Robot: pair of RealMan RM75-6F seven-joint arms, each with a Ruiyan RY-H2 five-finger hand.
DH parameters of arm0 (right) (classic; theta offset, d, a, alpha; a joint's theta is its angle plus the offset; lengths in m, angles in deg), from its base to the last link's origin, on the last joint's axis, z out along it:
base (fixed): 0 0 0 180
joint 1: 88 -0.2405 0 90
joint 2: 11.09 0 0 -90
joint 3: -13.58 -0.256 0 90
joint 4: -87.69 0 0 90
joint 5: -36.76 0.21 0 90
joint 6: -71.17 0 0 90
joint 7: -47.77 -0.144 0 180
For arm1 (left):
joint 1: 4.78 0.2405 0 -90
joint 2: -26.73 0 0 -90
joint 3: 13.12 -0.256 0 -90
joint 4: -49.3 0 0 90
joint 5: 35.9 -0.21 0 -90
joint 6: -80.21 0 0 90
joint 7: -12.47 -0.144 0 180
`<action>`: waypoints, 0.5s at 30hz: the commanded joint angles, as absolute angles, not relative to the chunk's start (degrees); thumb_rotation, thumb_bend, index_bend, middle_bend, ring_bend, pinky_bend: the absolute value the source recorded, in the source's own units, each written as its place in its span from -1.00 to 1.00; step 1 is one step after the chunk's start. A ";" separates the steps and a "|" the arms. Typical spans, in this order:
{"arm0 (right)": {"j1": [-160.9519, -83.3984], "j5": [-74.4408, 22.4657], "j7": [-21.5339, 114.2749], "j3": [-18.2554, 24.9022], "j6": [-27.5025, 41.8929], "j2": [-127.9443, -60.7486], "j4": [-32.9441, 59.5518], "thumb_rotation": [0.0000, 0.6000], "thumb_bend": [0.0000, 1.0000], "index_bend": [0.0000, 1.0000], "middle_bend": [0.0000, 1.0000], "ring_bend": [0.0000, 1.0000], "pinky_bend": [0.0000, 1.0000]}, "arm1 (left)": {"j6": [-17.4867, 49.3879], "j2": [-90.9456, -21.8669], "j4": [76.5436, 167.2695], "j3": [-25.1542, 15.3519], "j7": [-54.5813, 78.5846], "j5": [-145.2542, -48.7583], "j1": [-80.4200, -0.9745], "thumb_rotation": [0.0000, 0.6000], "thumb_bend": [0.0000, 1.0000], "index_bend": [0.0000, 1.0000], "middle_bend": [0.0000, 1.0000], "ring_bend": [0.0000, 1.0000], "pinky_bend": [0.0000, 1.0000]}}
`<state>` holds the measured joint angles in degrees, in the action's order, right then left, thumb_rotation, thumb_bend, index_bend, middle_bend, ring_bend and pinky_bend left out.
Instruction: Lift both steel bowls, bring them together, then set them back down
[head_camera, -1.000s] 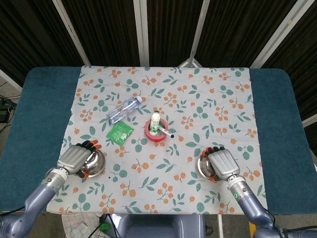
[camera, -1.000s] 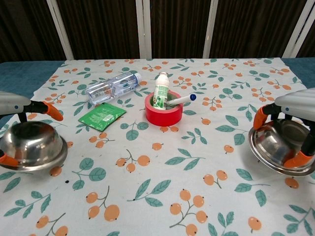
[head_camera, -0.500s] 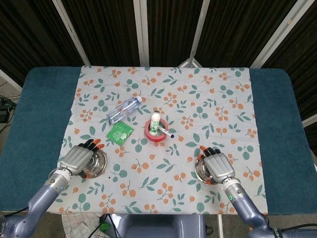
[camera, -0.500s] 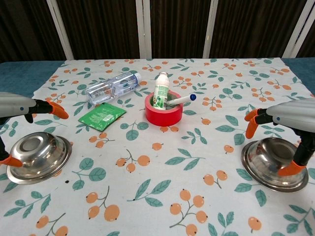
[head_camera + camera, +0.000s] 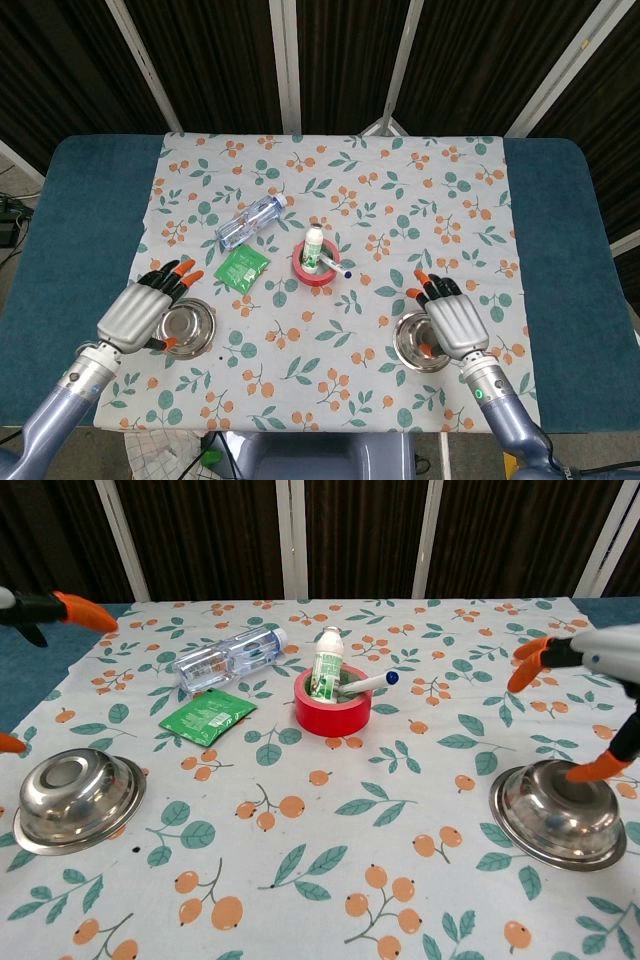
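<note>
Both hands risen off the bowls, left hand [image 5: 138,312] spread empty, right hand [image 5: 455,322] likewise

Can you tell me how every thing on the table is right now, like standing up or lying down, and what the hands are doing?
left steel bowl: upside down, on cloth, released
right steel bowl: upside down, on cloth, released
left hand: open, above bowl
right hand: open, above bowl
water bottle: lying down
small bottle: upright in red tape roll
green packet: flat
</note>
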<state>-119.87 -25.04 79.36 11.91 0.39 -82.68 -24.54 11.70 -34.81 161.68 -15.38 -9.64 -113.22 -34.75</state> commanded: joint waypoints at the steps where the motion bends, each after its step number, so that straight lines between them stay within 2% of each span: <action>1: -115.80 -33.00 71.56 11.18 -5.28 -79.97 -21.51 1.00 -0.86 -0.52 -0.86 -0.83 -0.80 | 1.34 -32.30 161.97 -18.36 -9.54 -122.11 -27.43 1.00 -1.00 -0.79 -1.00 -1.00 -0.63; 8: -109.94 -41.05 65.10 14.26 -10.67 -76.39 -18.36 1.00 -0.86 -0.52 -0.87 -0.83 -0.82 | -9.91 -32.70 160.30 -22.96 -14.31 -129.83 -17.58 1.00 -1.00 -0.79 -1.00 -1.00 -0.65; 15: -102.90 -47.33 64.07 17.41 -18.39 -78.04 -14.52 1.00 -0.86 -0.52 -0.86 -0.83 -0.83 | -20.78 -37.53 149.32 -22.32 -5.24 -134.06 -10.19 1.00 -1.00 -0.78 -1.00 -1.00 -0.76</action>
